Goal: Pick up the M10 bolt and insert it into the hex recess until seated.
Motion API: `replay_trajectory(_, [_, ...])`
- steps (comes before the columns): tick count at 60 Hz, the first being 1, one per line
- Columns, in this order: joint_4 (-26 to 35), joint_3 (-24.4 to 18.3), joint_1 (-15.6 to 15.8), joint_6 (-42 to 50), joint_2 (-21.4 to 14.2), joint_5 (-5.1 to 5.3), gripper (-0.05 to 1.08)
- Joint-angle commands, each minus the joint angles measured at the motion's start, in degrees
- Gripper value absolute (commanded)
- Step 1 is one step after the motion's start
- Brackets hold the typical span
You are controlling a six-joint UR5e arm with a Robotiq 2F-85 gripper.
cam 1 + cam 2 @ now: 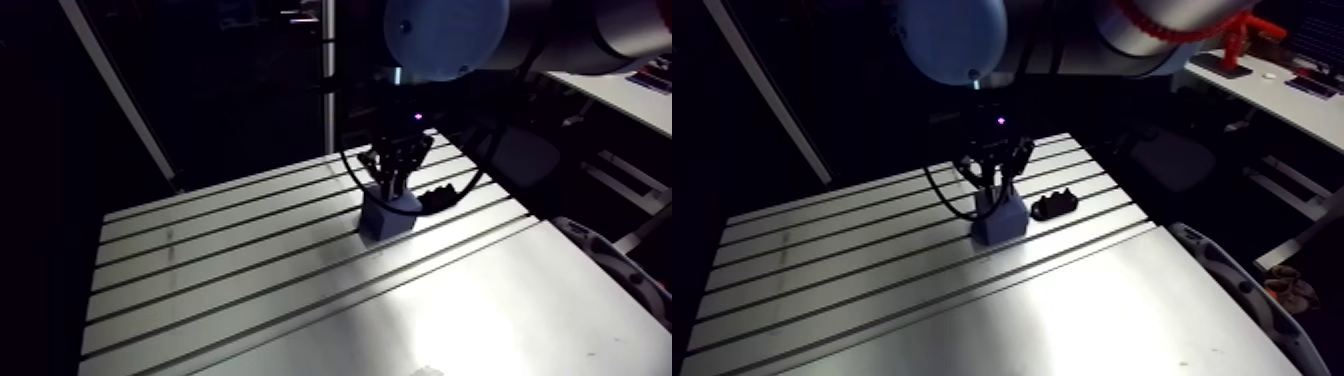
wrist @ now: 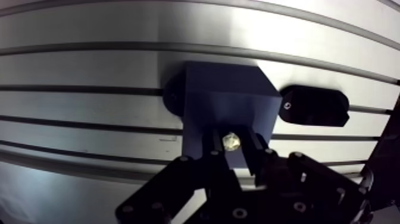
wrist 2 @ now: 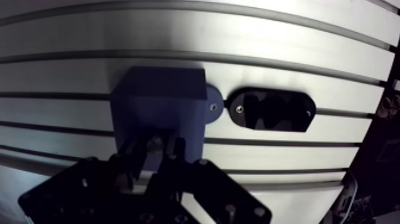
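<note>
A dark blue block point(image 2: 229, 98) stands on the slotted aluminium table point(image 2: 89, 65), with a round flange showing at each side of its base. My gripper point(image 2: 232, 156) hangs right over the block's near part. It is open around the M10 bolt point(image 2: 231, 142), whose shiny end shows between the two black fingers point(image 2: 212, 149). The hex recess is hidden under the gripper and bolt. In the arm view the gripper point(image 1: 994, 170) comes straight down onto the block point(image 1: 1000, 222) near the table's far side.
A black oblong holder point(image 3: 272, 110) with hollow pockets lies on the table just beside the block, also seen in the arm view point(image 1: 1055, 205). Long slots run across the table. A smooth plate point(image 1: 1092, 320) covers the near part.
</note>
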Motion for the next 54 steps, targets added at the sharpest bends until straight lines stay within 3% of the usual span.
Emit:
replay_trajectory(1, [0.0, 0.0, 0.0, 0.0, 0.0, 0.00, 0.68])
replay_trajectory(54, [0.5, -0.7, 0.1, -3.7, -0.3, -0.08, 0.75])
